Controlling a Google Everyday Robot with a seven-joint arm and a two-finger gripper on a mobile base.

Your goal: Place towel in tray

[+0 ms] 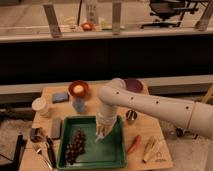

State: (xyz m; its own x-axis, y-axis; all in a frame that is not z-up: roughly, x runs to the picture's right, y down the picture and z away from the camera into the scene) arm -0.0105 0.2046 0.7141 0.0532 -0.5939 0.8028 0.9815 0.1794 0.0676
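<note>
We make out the towel [100, 136] only as a pale scrap at the tip of the gripper [103, 129], low over the middle of the green tray [120, 152]. We cannot tell whether the gripper is clamped on it or loose. A bunch of dark grapes [75, 146] lies in the tray's left half, apart from the towel. The white arm [150, 105] reaches in from the right and bends down into the tray. Around the tray on the bench [150, 126] we see a metal cup [131, 116] just to the right, a blue cup [78, 105], an orange bowl [78, 89] and a blue sponge [60, 97] behind, and a white tub [39, 106] to the left.
</note>
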